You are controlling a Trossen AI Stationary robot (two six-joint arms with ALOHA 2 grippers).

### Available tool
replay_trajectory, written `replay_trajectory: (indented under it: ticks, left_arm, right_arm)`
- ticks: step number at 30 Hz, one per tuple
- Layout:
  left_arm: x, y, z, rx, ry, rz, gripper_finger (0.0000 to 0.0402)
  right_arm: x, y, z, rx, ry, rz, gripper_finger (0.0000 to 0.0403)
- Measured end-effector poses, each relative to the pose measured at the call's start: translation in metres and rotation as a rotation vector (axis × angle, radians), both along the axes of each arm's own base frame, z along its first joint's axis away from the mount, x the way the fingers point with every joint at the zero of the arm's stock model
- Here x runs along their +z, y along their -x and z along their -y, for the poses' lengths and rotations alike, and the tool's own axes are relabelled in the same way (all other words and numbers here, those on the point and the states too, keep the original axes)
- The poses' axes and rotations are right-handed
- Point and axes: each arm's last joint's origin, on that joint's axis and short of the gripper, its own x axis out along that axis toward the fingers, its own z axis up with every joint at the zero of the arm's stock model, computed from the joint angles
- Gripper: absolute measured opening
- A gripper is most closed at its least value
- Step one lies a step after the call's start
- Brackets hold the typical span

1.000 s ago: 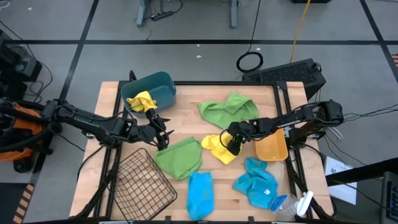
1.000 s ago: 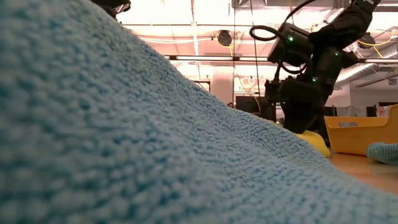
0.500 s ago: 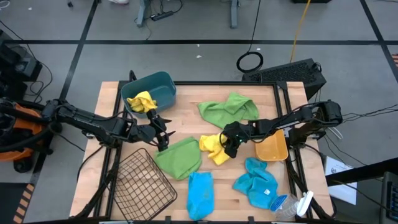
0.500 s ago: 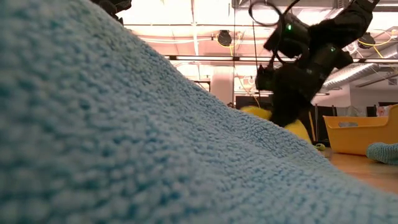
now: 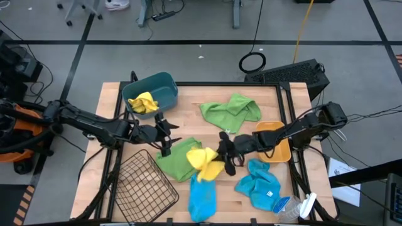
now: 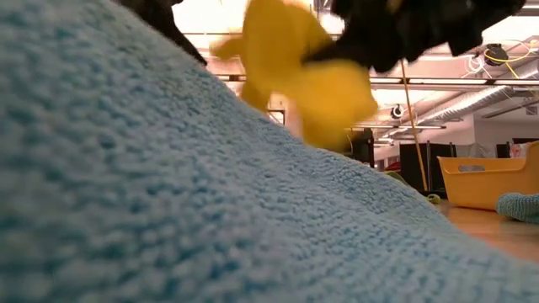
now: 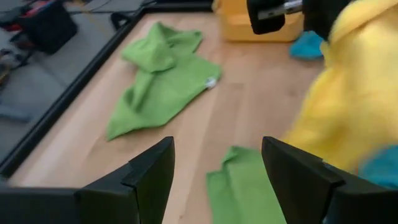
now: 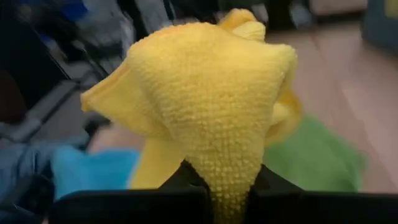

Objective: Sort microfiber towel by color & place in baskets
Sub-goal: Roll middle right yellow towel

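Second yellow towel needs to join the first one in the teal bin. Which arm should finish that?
Left. The right gripper already holds the yellow towel lifted above the green towel. The left gripper, open and empty, sits nearer the teal bin, but would need a handover.

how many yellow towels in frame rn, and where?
2. One yellow towel lies in the teal bin. The other yellow towel hangs from the right hand, lifted above the green towel at mid-table. None looks hidden, though folds under other cloths can't be ruled out.
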Motion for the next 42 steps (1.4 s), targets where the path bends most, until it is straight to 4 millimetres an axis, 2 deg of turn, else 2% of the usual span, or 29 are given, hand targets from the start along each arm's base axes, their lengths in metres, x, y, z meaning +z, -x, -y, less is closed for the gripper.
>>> replay_trajectory:
  ticks: [4, 11, 15, 18, 26, 31, 37, 42]
  left_arm:
    - [0.000, -0.008, 0.004, -0.085, 0.018, 0.037, 0.0247]
    - [0.001, -0.017, 0.009, -0.188, 0.049, 0.091, 0.0247]
    - [0.002, -0.012, 0.008, -0.196, 0.036, 0.066, 0.0247]
    - [0.012, -0.004, 0.011, -0.200, 0.072, 0.111, 0.0247]
    - [0.035, 0.017, 0.042, -0.360, 0.097, 0.252, 0.0247]
    - [0.031, 0.017, 0.064, -0.464, 0.028, 0.255, 0.0247]
    - [0.025, 0.006, 0.071, -0.387, -0.053, 0.291, 0.0247]
    - [0.034, 0.004, 0.070, -0.328, -0.092, 0.375, 0.0247]
  right_arm:
    - [0.015, 0.001, -0.020, 0.029, 0.100, 0.165, 0.0012]
    - [0.027, 0.005, -0.034, -0.119, 0.279, 0.309, 0.0015]
    - [0.033, 0.006, -0.037, -0.138, 0.309, 0.365, 0.0016]
    - [0.035, 0.006, -0.038, -0.142, 0.298, 0.384, 0.0017]
    - [0.044, 0.007, -0.037, -0.168, 0.237, 0.468, 0.0017]
    - [0.051, 0.007, -0.037, -0.178, 0.241, 0.533, 0.0017]
    - [0.059, 0.009, -0.036, -0.192, 0.269, 0.612, 0.0018]
    - [0.055, 0.008, -0.037, -0.181, 0.281, 0.575, 0.0018]
